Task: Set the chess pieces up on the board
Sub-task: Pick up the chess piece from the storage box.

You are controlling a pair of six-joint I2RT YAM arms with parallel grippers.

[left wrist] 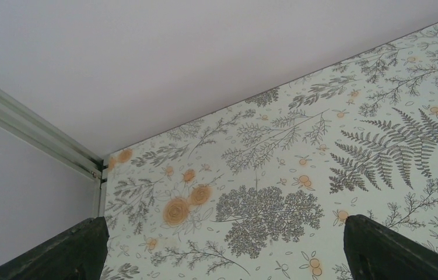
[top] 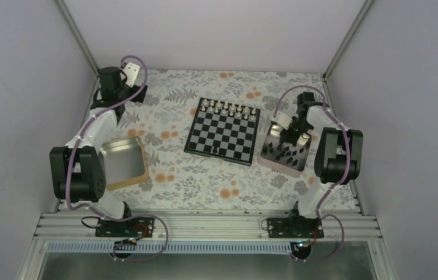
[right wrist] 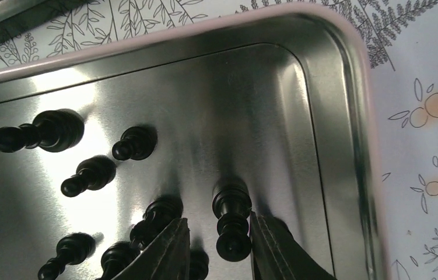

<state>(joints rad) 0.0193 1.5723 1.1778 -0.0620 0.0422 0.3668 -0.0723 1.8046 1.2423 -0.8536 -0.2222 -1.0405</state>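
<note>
- left arm (top: pixel 91 131) and right arm (top: pixel 328 125) are both wearing white link shells with bulky black joint housings
- purple-grey cables (top: pixel 135 57) are running outside the shells, looping off each arm
- base plates (top: pixel 117 226) are showing flat black, with reddish wiring and more purple cable trailing out
- left hand (left wrist: pixel 223 233) is showing dark, matte, wedge-shaped fingers (left wrist: pixel 76 251)
- right hand (right wrist: pixel 219 245) is showing dark grey tapered fingers with lighter worn-looking edges
</note>
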